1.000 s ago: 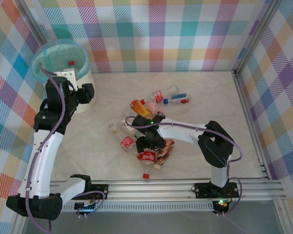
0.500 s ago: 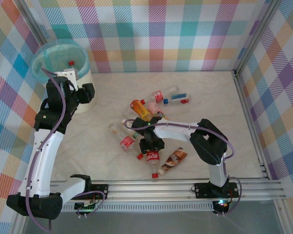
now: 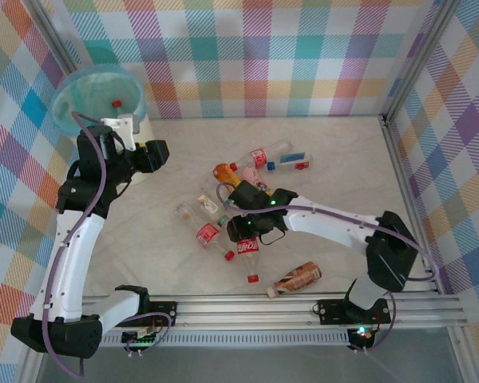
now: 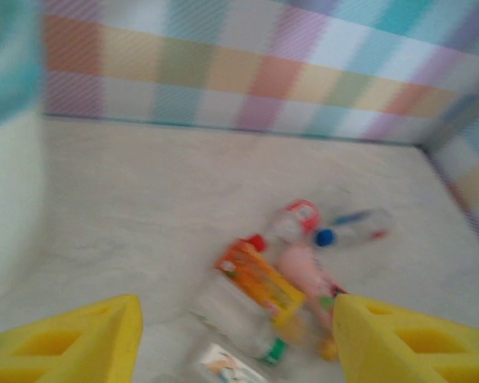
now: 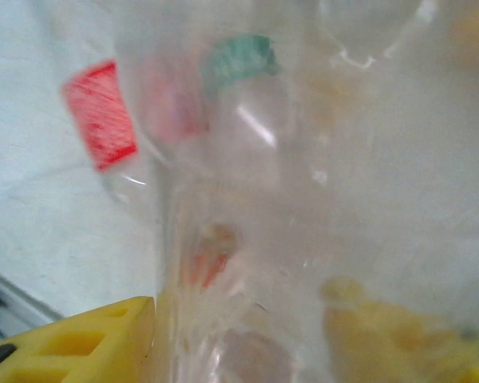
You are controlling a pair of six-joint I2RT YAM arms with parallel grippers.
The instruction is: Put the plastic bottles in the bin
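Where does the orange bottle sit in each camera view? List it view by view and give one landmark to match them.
Top external: the orange bottle lies mid-table, toward the back of the bottle pile.
Left wrist: the orange bottle is at lower centre, lying aslant.
Right wrist: too blurred to tell it apart.
Shared landmark: the blue-capped clear bottle, lying beyond it and to its right.

I see my left arm [image 3: 64,255] and right arm [image 3: 327,223] as white links between black joint housings, each trailing a purple cable [image 3: 104,171]. A green light [image 3: 271,204] glows, and the fingers [image 4: 72,339] are blocky yellow.
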